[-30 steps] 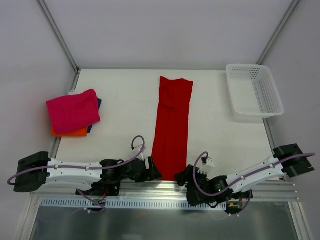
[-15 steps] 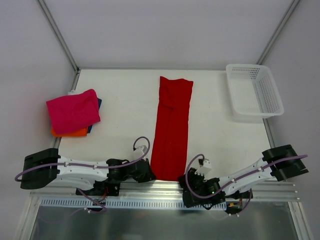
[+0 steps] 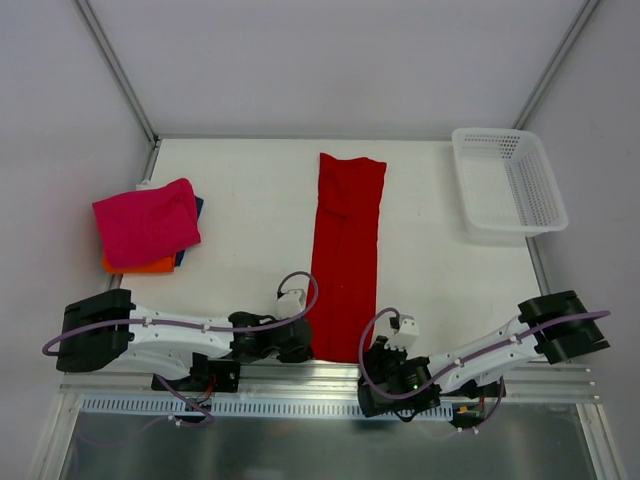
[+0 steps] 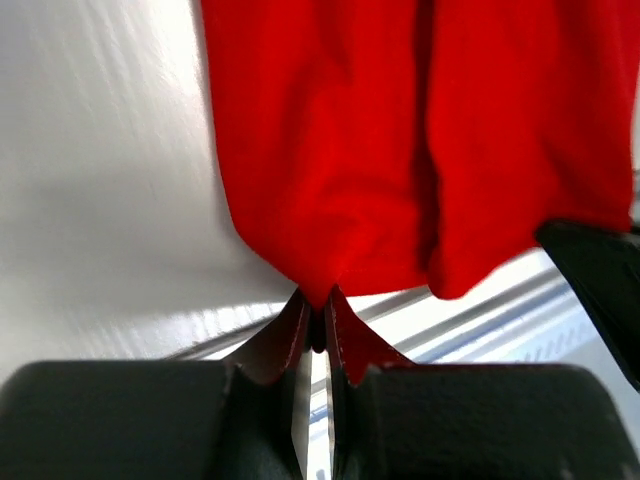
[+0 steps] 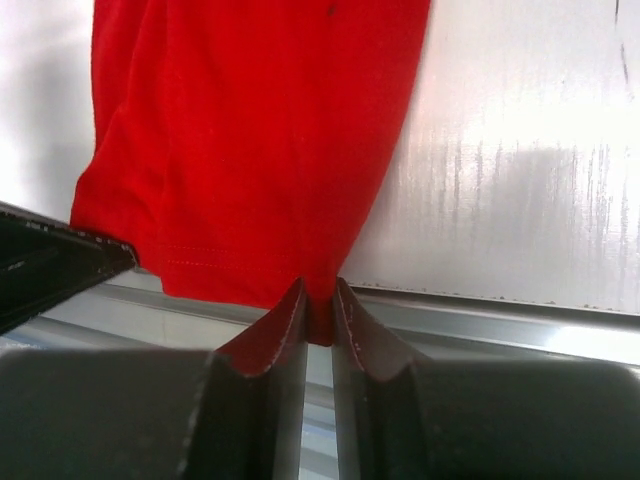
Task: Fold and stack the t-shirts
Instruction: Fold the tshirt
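A red t-shirt is lying flat on a white desk, already narrowed into one long strip. Its long axis is running straight away from the two arms, from the near hem to the far end.

The near hem is being gripped at both corners. The left tool is being pressed shut on the shirt's near left corner, with a small peak of red cloth pinched between its dark fingers. The right tool is being pressed shut in the same way on the near right corner. Each arm is reaching in from its own side of the shirt, and neither is nearer the hem than the other. All the rest of the shirt is lying directly ahead of both tools.

Judging from this, a lengthwise fold is being prepared. The hem would need to be lifted and carried forward along the shirt's long axis toward its far end. Both tools would need to be kept level, or the fold is likely to come out skewed.

Well to the left of the red t-shirt, level with its middle, a folded magenta-pink t-shirt is resting on an orange t-shirt and a blue t-shirt. Well to the right of the shirt's far end, a white mesh basket is standing.
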### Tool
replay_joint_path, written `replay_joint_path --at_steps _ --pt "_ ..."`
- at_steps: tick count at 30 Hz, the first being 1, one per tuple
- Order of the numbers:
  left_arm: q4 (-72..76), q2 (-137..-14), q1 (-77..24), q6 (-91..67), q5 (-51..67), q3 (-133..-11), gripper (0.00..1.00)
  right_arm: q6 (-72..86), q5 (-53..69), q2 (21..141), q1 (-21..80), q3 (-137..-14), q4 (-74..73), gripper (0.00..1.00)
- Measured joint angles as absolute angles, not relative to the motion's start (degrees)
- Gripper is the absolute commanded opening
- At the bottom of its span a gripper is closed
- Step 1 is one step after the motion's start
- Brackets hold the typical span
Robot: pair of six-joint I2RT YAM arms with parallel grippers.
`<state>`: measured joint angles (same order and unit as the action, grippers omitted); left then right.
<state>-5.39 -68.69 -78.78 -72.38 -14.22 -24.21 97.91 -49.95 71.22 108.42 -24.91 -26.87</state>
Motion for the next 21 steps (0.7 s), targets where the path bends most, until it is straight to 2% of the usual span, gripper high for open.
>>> replay_joint_path --at_steps 5,11,21 --pt "-12.40 -69.38 -78.56 -69.01 -18.06 -28.84 0.00 94.67 -49.80 70.48 106.54 -28.12 -30.98 0.17" --pt "-15.97 -69.19 -75.16 -64.25 -20.71 -33.54 0.00 85.62 -49.84 69.04 99.61 -30.50 -32.86 0.17" --pt "-17.52 -70.94 -70.30 -57.06 -21.78 -38.87 0.00 68.93 -48.21 70.22 88.53 -32.64 -28.38 0.17"
